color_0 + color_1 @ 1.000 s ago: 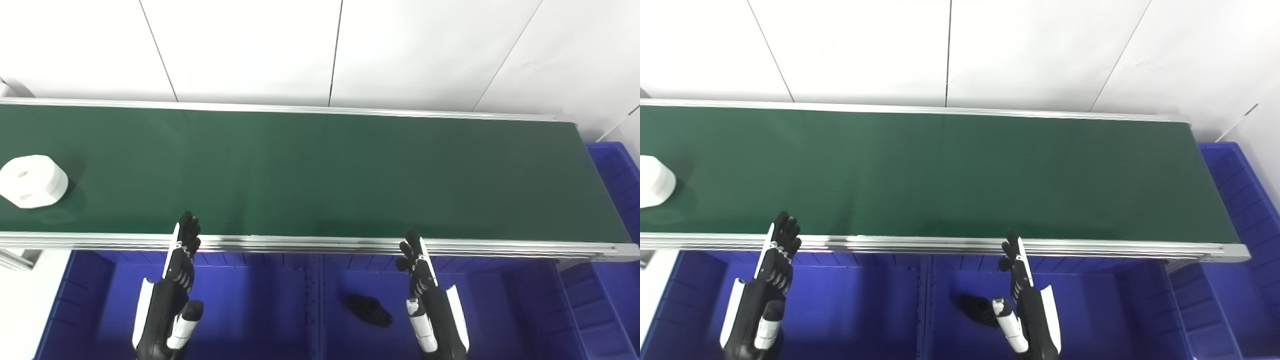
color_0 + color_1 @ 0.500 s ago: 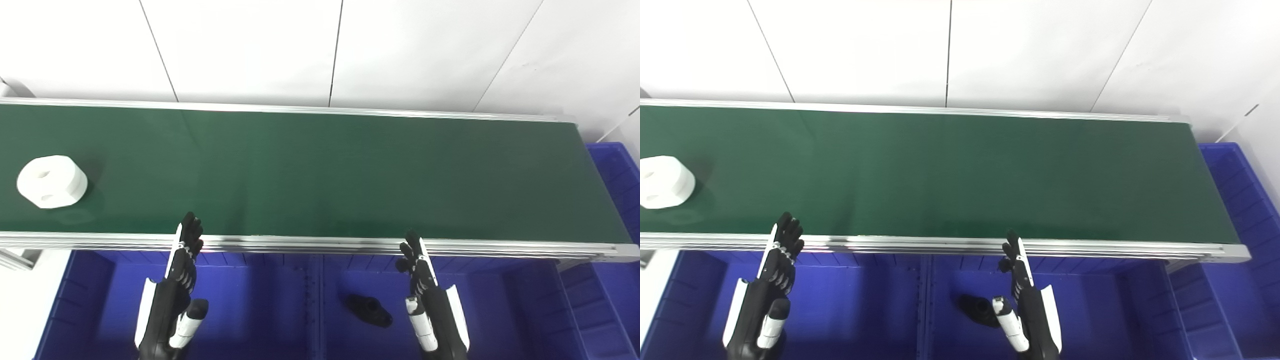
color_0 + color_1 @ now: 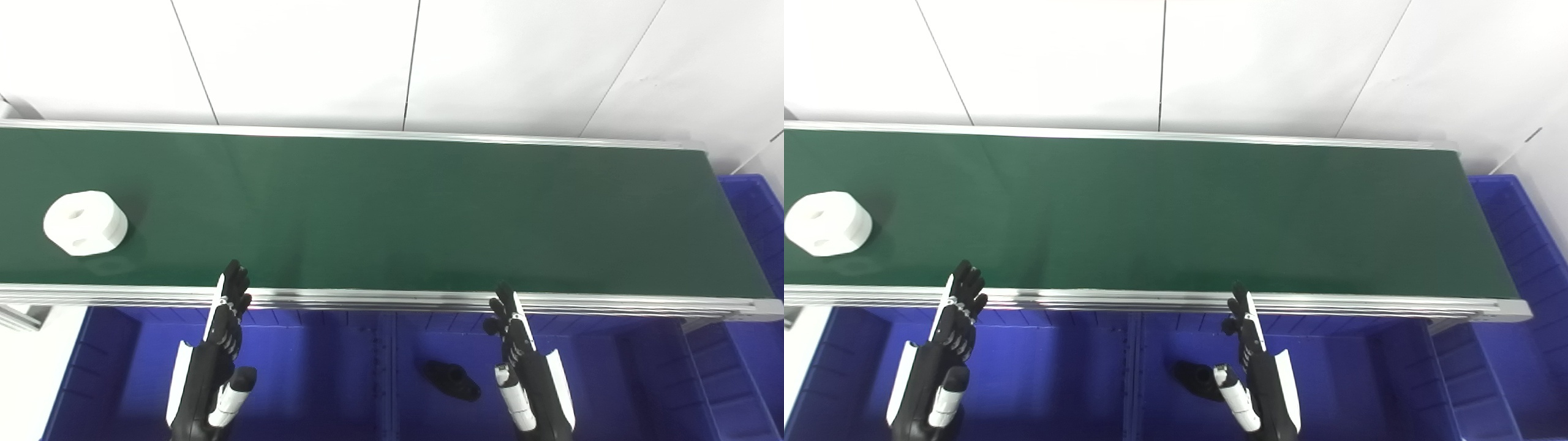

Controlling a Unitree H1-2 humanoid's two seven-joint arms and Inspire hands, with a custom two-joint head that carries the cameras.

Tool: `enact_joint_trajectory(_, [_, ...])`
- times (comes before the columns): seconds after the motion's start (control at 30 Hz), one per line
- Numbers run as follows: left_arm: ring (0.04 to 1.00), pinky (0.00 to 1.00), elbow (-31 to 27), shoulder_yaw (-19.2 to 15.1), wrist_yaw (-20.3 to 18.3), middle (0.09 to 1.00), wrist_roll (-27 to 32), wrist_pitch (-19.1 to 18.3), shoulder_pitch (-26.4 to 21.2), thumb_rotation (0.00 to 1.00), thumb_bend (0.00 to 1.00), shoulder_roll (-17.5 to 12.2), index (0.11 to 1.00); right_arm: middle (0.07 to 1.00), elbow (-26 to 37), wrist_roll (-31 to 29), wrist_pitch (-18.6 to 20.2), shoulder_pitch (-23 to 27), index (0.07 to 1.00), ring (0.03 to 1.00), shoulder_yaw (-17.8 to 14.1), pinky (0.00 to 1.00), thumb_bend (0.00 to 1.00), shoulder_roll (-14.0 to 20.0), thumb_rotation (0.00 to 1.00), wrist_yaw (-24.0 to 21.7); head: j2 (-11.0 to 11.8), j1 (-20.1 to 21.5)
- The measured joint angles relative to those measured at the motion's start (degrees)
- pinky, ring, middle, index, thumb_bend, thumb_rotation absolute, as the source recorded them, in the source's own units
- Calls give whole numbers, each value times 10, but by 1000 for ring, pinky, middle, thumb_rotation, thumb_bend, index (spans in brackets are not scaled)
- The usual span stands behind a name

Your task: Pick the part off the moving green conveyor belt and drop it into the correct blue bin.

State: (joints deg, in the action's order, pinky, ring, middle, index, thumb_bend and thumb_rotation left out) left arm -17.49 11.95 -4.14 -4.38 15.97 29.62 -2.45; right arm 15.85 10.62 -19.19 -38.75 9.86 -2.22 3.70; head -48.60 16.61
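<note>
Both hands hold nothing, with their fingers stretched out straight and a little apart. Left hand (image 3: pixel 222 343) hangs over the left blue bin (image 3: pixel 98 373), its fingertips reaching up to the near metal rail (image 3: pixel 380 299) of the conveyor. Right hand (image 3: pixel 520 361) hangs over the neighbouring blue bin (image 3: pixel 612 373), its fingertips over the same rail. A black part (image 3: pixel 452 380) lies on the floor of that second bin, just to the left of the right hand and apart from it.

Beyond the rail runs the green belt (image 3: pixel 398 208), stretching across the whole width of the view. A white part (image 3: pixel 86 222), a rounded block with two holes in it, sits on the belt near its left end, well apart from the left hand and farther left than it. Another blue bin (image 3: pixel 756 208) stands at the belt's right end. White wall panels (image 3: pixel 306 61) rise behind the belt.
</note>
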Motion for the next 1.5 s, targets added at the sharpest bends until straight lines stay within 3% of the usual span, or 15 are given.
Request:
enact_joint_trajectory(0.17, [1000,987,3,5,0,1000,0,0,0,895,805,0,1000,1000,-4,-2,0,0,1000,990,0,968,774,3,946,0,15,-25])
enact_joint_trajectory(0.33, [1000,988,17,12,1,1000,0,1,0,868,802,4,1000,1000,-22,-12,0,0,1000,989,-3,971,782,10,932,0,48,-71])
enact_joint_trajectory(0.7, [983,958,58,20,8,995,-17,28,0,864,954,20,1000,1000,-57,-32,-14,6,1000,993,-17,978,817,23,941,0,101,-111])
enact_joint_trajectory(0.87, [972,934,75,23,13,986,-26,37,0,856,953,27,1000,1000,-76,-44,-30,12,1000,1000,-21,999,798,27,931,0,124,-138])
enact_joint_trajectory(1.07, [950,887,89,27,20,972,-49,47,-2,856,950,39,997,1000,-87,-59,-40,14,1000,1000,-24,1000,778,41,925,-12,135,-157])
enact_joint_trajectory(1.23, [929,845,112,26,35,964,-70,66,-7,860,902,40,985,1000,-100,-64,-42,19,1000,1000,-32,1000,776,44,937,-11,152,-165])
enact_joint_trajectory(1.3, [931,853,123,28,37,963,-74,70,-9,844,895,41,982,1000,-104,-68,-42,21,1000,1000,-32,1000,767,45,926,-12,172,-170])
enact_joint_trajectory(1.5, [917,824,139,32,44,951,-85,83,-16,837,858,42,965,1000,-122,-79,-43,26,1000,1000,-34,1000,799,49,911,-19,187,-185])
